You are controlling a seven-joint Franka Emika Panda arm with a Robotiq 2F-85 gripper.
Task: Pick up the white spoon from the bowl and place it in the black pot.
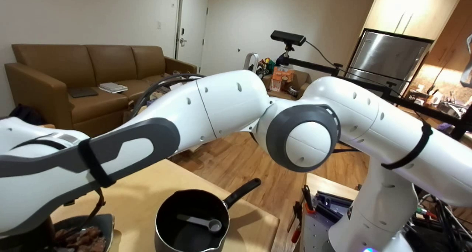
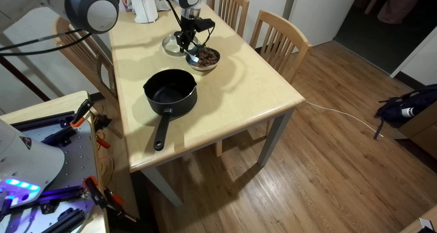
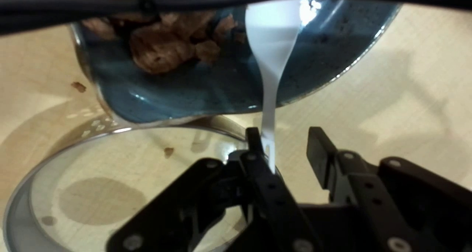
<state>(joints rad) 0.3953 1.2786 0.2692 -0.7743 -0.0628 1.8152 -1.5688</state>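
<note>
My black two-fingered pincer (image 3: 287, 145) stands with its fingers spread, nothing clamped between them. Working from the left of the wrist view, I first mind the round, metal-rimmed clear glass lid (image 3: 129, 178), as I take it to be: sinking too low, I could strike its rim and shove it. Next comes the shallow blue-grey glazed bowl (image 3: 177, 93) with brown chunks of food (image 3: 162, 49) in it; my black cable (image 3: 202, 1) crosses the top of the view and could drag through them if I swing carelessly.

Then the white plastic spoon with a slim slotted handle (image 3: 270, 84): head in the bowl, handle out over the rim, its end just beside my finger (image 3: 254, 145) on that view's left. Whether they touch, I can't say. With the handle so far off centre, closing may push the spoon sideways before my opposite finger (image 3: 320, 154) meets it, pivoting it on the rim. And a hold so near the handle's end would probably let the head droop or twist, smooth plastic giving little bite.

In an exterior view, rightward of the bowl on the pale wooden counter (image 2: 245, 86), the round black saucepan (image 1: 191, 202) holds what looks like a small pale spoon (image 1: 214, 226); mine could land across it and tip. Farthest right juts the pan's long black handle (image 1: 243, 193); bumping it would turn the pan.
</note>
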